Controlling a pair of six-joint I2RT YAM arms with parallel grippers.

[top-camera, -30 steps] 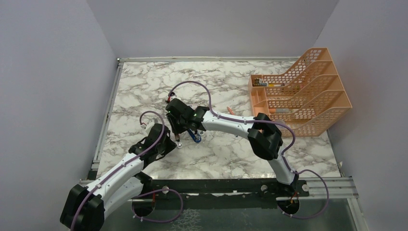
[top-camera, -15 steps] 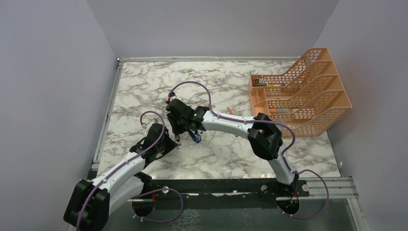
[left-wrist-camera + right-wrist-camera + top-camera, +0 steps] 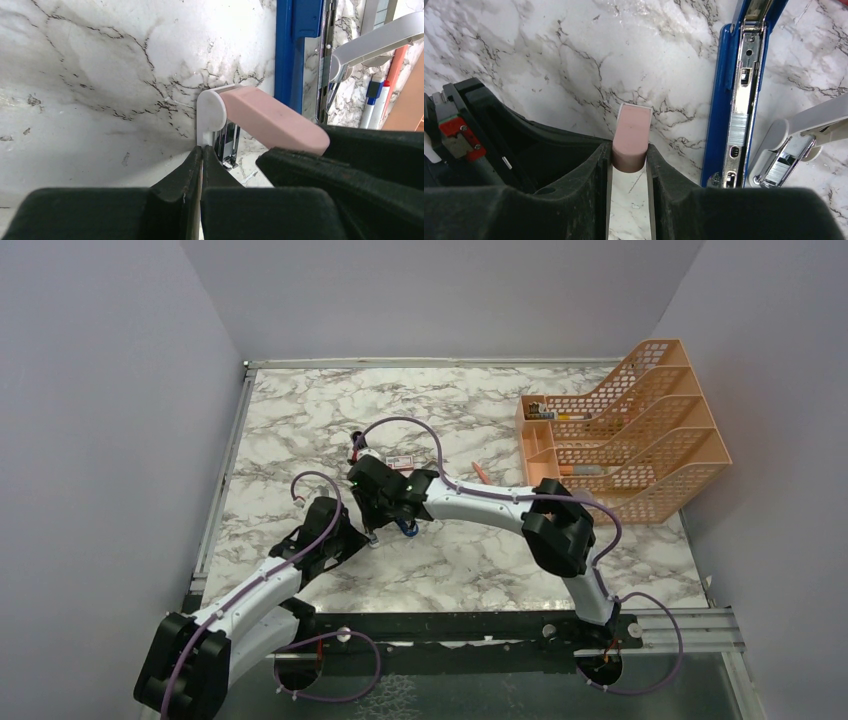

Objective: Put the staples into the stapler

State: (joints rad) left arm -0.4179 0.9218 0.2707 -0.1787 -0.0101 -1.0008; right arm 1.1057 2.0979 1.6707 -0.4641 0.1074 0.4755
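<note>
Toward the middle of the marble bench (image 3: pixel 480 400), the right arm has drawn back toward the near edge, uncovering the red-and-white staple box (image 3: pixel 400 461). The left gripper (image 3: pixel 201 156) has pinched fully closed, its tips just by the small pink stapler's white end. The right gripper (image 3: pixel 628 150) is clenched on the pink stapler (image 3: pixel 631 131). The opened blue stapler (image 3: pixel 724 95) lies just beside it.

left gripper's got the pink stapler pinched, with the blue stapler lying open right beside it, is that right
No, the right gripper holds the pink stapler, as the right wrist view shows; the left gripper is shut on nothing. The blue stapler does lie open beside it.
</note>
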